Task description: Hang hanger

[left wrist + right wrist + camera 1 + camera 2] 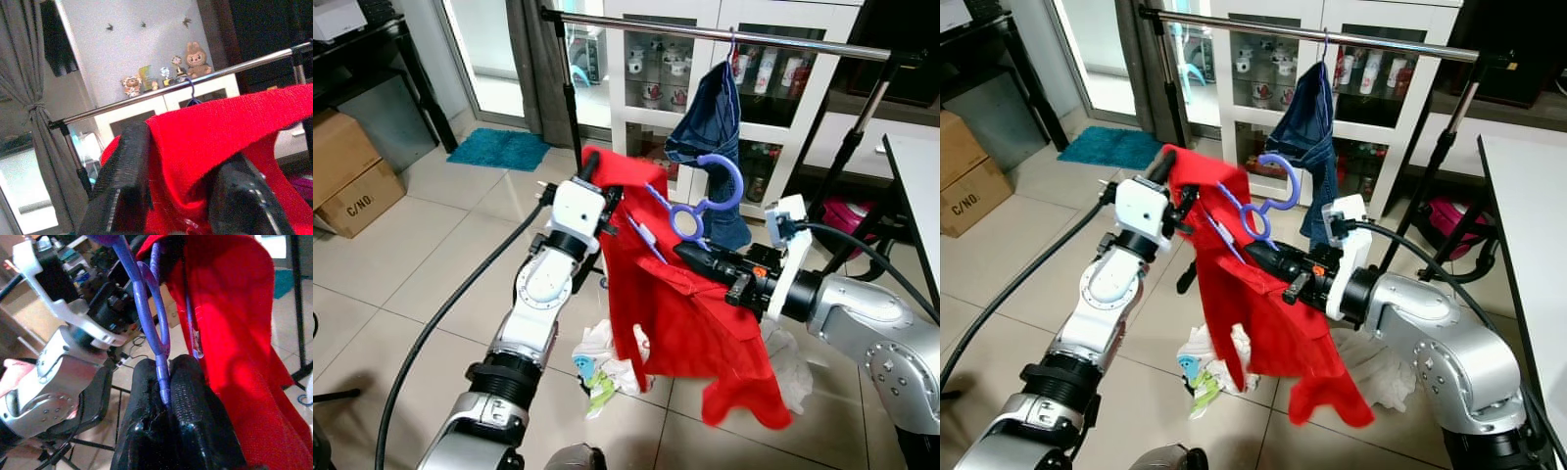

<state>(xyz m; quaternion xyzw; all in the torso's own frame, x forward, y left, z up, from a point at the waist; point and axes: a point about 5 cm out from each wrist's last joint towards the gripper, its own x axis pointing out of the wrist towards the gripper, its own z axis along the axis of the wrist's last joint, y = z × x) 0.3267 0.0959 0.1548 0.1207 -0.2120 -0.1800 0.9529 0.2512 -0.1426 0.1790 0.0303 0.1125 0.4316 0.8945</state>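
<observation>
A red garment hangs on a purple hanger, whose hook rises in front of me below the metal rail. My left gripper is open around the garment's upper left shoulder; in the left wrist view red cloth bunches between the black fingers. My right gripper is shut on the hanger's thin purple neck, just under the hook's ring. A blue denim garment hangs from the rail right behind the hook.
A pile of clothes lies on the tiled floor under the garment. The rack's black posts stand either side. Behind is a glass cabinet. A white table edge is at my right, cardboard boxes at my left.
</observation>
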